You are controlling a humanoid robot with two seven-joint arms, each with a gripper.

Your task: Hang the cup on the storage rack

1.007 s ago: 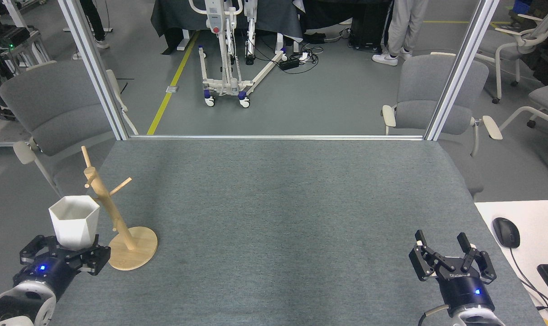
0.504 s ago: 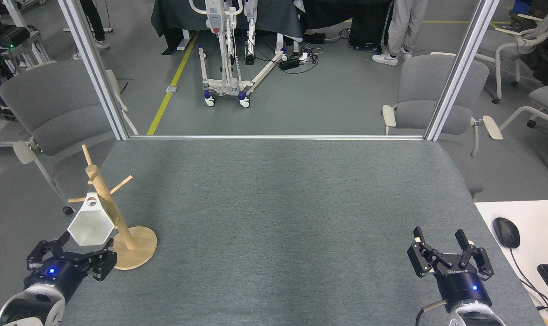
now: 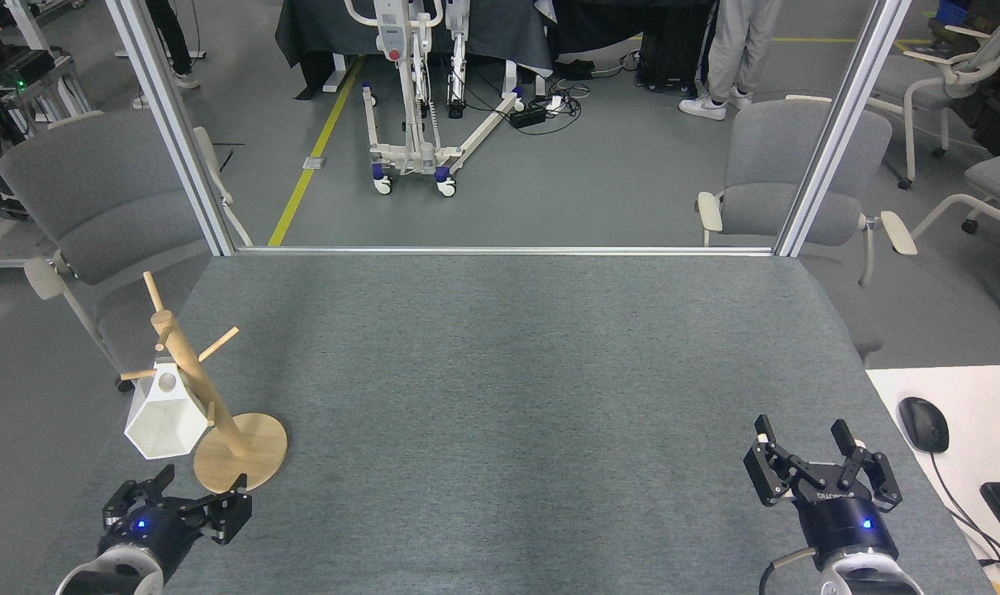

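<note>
At the left edge of the frame, the cup (image 3: 165, 417) is seen hanging on the storage rack (image 3: 207, 398). It is a small matte white cup with flat facets, a hexagonal rim and a body that narrows toward its base. It is tipped over so that the wide rim faces down and toward the viewer. A tab with a round hole is seen at its narrow upper end, and one thin peg of the rack passes behind that tab. The cup is held by nothing else, and its rim hangs just beside the rack's round base. The inside of the cup can be seen from this angle.

The rack is made of light wood: a round disc base, one post that appears to lean toward the upper left, and several thin pegs angled outward. It stands near the left edge of the grey felt table (image 3: 516, 397).

The left gripper (image 3: 194, 506) is shown in the lower left corner, below the rack base and apart from the cup. Its fingers are spread and nothing is between them. The right gripper (image 3: 806, 450) is shown in the lower right of the frame, well apart from the rack, with fingers likewise spread and empty.

Right of the table, a computer mouse (image 3: 923, 423) is seen on a white desk (image 3: 946, 479).
</note>
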